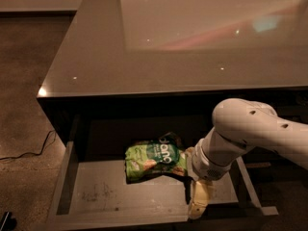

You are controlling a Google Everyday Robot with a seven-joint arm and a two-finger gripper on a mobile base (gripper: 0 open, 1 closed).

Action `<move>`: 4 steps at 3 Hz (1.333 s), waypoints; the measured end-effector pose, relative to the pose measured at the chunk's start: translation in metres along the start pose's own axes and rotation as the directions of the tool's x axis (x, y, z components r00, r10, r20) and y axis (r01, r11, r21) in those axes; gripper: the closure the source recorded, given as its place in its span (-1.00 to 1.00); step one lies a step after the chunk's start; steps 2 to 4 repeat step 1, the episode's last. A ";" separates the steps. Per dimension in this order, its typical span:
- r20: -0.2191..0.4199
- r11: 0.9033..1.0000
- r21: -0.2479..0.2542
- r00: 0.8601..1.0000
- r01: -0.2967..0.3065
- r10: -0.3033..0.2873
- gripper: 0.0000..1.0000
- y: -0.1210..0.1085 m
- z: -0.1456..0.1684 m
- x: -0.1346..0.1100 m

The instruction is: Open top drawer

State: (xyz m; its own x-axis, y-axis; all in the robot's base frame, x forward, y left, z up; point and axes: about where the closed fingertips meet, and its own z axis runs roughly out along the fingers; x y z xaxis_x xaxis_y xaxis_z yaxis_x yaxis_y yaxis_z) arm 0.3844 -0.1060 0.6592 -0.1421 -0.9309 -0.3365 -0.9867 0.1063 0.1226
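The top drawer (108, 194) stands pulled out from under the dark counter, and its pale grey floor and sides show. Its front lies along the bottom edge of the view, and its handle is hidden. My gripper (200, 202) hangs from the white arm (250, 129) at the drawer's front right, just inside the front panel. It is below and to the right of a green snack bag (153, 159) that lies on the drawer floor.
The glossy grey countertop (192, 42) overhangs the back of the drawer. A dark cable (33, 150) runs over the speckled floor on the left. A narrower drawer column sits at the right behind the arm.
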 end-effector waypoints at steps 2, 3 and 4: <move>0.000 1.000 0.000 1.000 0.000 0.000 -1.00 0.000 0.000 0.000; 0.000 1.000 0.000 1.000 0.000 0.000 -1.00 0.000 0.000 0.000; 0.000 1.000 0.000 1.000 0.000 0.000 -1.00 0.000 0.000 0.000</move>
